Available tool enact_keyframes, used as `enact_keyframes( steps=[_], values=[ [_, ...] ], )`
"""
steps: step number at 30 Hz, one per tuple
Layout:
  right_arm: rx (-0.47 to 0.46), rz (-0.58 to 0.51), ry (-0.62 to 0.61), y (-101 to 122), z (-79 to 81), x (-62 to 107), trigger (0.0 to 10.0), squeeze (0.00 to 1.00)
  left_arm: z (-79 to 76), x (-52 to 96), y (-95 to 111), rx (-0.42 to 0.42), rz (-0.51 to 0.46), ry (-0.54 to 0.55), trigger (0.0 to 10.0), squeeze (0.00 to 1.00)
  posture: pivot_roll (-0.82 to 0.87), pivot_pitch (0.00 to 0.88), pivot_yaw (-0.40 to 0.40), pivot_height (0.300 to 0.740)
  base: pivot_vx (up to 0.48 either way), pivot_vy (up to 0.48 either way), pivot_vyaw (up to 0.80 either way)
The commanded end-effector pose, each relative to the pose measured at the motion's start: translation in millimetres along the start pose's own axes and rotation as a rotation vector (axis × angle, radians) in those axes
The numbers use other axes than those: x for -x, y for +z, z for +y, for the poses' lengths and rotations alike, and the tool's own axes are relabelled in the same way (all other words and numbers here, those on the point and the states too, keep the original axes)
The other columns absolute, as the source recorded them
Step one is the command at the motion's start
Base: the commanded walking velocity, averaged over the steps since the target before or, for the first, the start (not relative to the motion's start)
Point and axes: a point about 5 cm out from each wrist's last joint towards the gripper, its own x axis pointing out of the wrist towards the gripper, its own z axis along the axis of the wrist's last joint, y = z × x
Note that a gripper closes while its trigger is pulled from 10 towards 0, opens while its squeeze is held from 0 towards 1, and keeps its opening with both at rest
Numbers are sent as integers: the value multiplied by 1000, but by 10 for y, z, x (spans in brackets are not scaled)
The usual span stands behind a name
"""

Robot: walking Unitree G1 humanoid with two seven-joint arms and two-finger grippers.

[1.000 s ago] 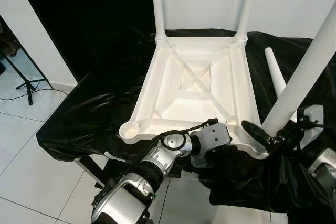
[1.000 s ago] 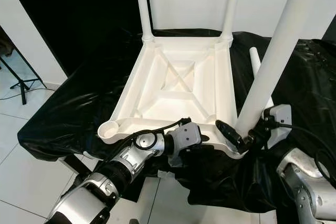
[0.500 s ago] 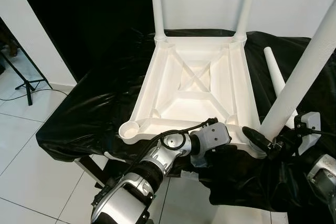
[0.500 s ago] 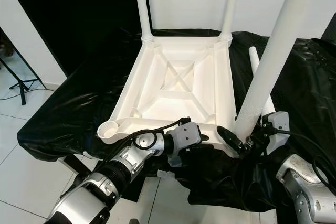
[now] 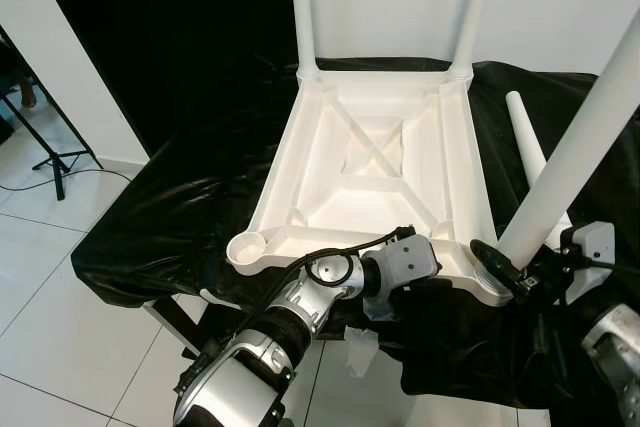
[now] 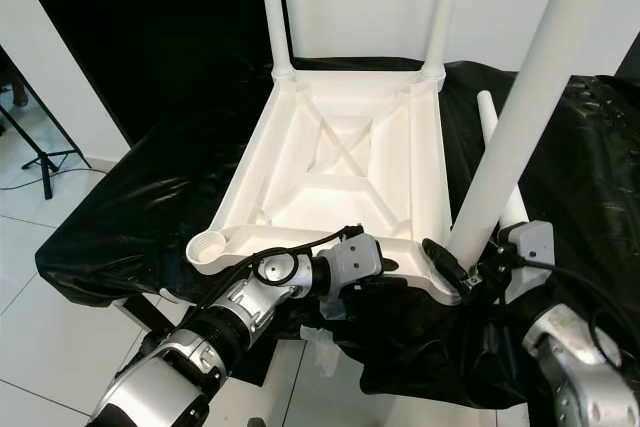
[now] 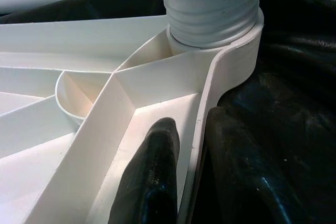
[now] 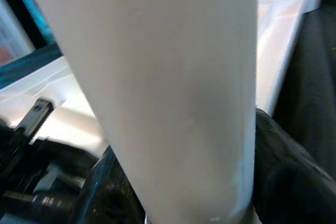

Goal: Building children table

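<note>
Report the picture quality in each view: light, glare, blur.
Left eye view: evenly lit and sharp; the black cloth shows glossy glare, the tabletop nearly blows out. Right eye view: much the same. Left wrist view: warm light, fingers soft, dark and close. Right wrist view: the leg is very near, out of focus, pale and featureless.

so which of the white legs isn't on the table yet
The loose leg lying flat on the black cloth, to the right of the upturned table top. The other three stand upright in corner sockets, one gripped by the right pincer.
</note>
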Motion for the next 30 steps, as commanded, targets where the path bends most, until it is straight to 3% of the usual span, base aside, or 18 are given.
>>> enact_keyframes(
  steps=[1,3,4,6,7,9,11,16,17,18,19,20,21,24,27,28,30],
  values=[
    [-66,87,-26,-248,180,32,0,0,-138,35,-284,75,122,-32,10000,0,62,0,36,740,0,0,0],
    [-66,87,-26,-248,180,32,0,0,-138,35,-284,75,122,-32,10000,0,62,0,36,740,0,0,0],
    [-79,48,-208,-253,147,41,0,0,-134,41,-289,74,124,-30,10000,0,66,0,36,740,0,0,0],
    [-79,48,-208,-253,147,41,0,0,-134,41,-289,74,124,-30,10000,0,66,0,36,740,0,0,0],
    [-75,6,-377,-235,123,51,0,0,-139,46,-297,74,126,-32,10000,0,64,0,39,740,0,0,0],
    [-75,6,-377,-235,123,51,0,0,-139,46,-297,74,126,-32,10000,0,64,0,39,740,0,0,0],
    [-14,-54,-581,-155,127,85,0,0,-147,45,-297,73,127,-38,10000,0,64,0,45,740,0,0,0],
    [12,-59,-628,-140,114,111,0,0,-140,45,-292,72,127,-40,10000,0,63,0,45,740,0,0,0],
    [6,-53,-625,-151,120,105,2157,0,-138,47,-291,71,127,-40,10000,0,63,0,43,740,0,0,0],
    [2,-48,-607,-160,139,87,9137,0,-140,48,-294,71,127,-40,10000,0,61,0,43,740,0,0,0],
    [2,-48,-607,-160,139,87,9137,0,-140,48,-294,71,127,-40,10000,0,61,0,43,740,0,0,0],
    [-4,-49,-584,-164,152,68,10000,714,-143,48,-295,72,127,-41,10000,0,60,0,42,740,0,0,0],
    [-12,-50,-547,-167,170,39,10000,1000,-145,45,-295,72,127,-41,10000,0,60,0,40,740,0,0,0],
    [-17,-52,-522,-168,179,20,10000,1000,-146,44,-294,73,126,-41,10000,0,60,0,40,740,0,0,0],
    [-13,-35,-396,-195,194,-43,10000,1000,-149,35,-289,73,124,-40,10000,0,52,0,41,740,0,0,0],
    [-5,-9,-289,-237,153,-57,10000,0,-152,29,-285,74,122,-41,10000,0,51,0,42,740,0,0,0],
    [-5,-9,-289,-237,153,-57,10000,0,-152,29,-285,74,122,-41,10000,0,51,0,42,740,0,0,0]
  ],
)
